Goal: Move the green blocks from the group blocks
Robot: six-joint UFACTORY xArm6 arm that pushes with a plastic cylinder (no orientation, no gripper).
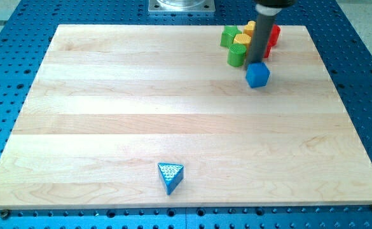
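Note:
A group of blocks sits near the view's top right. A green block [229,36] is at its left end, and a green cylinder [236,56] is just below it. Two yellow blocks lie between them, one [241,41] above the cylinder and one [250,27] higher up. A red block [273,37] is at the group's right, partly hidden by the rod. My tip [255,62] stands just right of the green cylinder and just above a blue cube [257,74], close to or touching it.
A blue triangle [170,176] lies alone near the view's bottom centre. The wooden board [141,108] rests on a blue perforated table [364,70]. A metal base plate [181,6] is at the view's top.

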